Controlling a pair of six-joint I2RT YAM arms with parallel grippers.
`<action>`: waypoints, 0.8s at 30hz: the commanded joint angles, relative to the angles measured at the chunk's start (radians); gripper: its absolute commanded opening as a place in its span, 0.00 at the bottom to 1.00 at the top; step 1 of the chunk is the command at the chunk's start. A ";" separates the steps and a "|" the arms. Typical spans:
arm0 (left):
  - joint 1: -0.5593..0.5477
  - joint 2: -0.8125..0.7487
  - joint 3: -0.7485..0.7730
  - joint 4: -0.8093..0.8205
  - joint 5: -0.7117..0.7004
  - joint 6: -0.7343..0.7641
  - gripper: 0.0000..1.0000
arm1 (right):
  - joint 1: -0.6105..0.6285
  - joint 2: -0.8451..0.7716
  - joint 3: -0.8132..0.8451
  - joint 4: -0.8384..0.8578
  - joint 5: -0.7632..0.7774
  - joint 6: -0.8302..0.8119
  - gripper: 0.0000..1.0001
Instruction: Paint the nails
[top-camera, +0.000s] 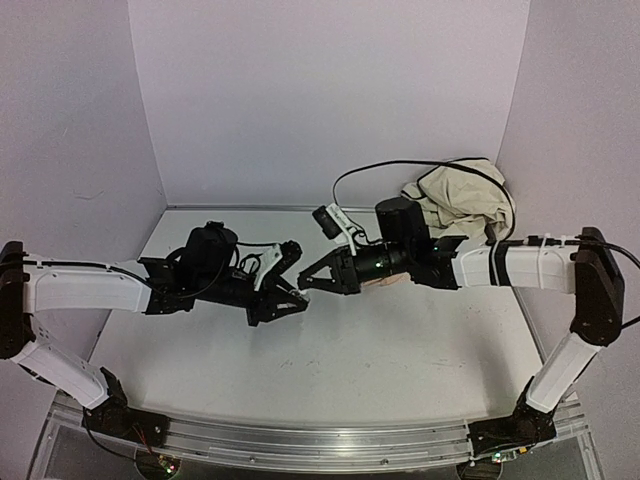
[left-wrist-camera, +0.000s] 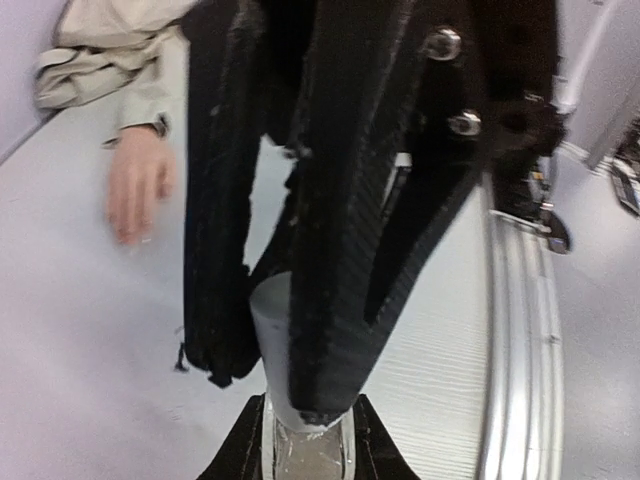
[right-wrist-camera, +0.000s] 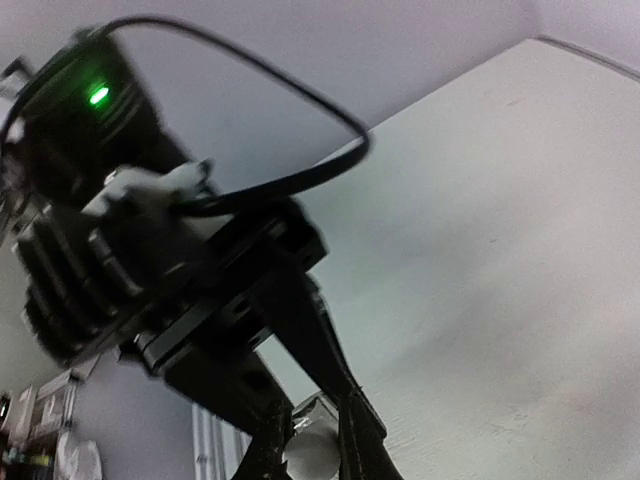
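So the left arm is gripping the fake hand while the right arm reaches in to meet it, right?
Not quite. The left jaws are shut on a small whitish bottle, not the fake hand, which lies apart on the table, as the left wrist view shows. The right arm does reach in.

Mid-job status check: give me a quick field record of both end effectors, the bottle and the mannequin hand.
left end effector: shut on the small whitish bottle
right end effector: shut on the same bottle, tip to tip with the left one
peach-coloured mannequin hand: lying on the white table under the right arm, neither end effector touching it
nails: too blurred to judge paint
beige fabric sleeve: bunched at the back right
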 joint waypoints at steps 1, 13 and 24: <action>-0.007 -0.034 0.069 0.061 0.518 0.044 0.00 | 0.005 -0.033 -0.005 0.040 -0.597 -0.264 0.00; -0.007 -0.030 0.062 0.059 -0.038 -0.001 0.00 | 0.000 -0.120 0.027 -0.075 0.069 -0.172 0.63; -0.007 -0.038 0.026 0.061 -0.394 0.027 0.00 | 0.004 -0.081 0.087 -0.097 0.287 0.161 0.76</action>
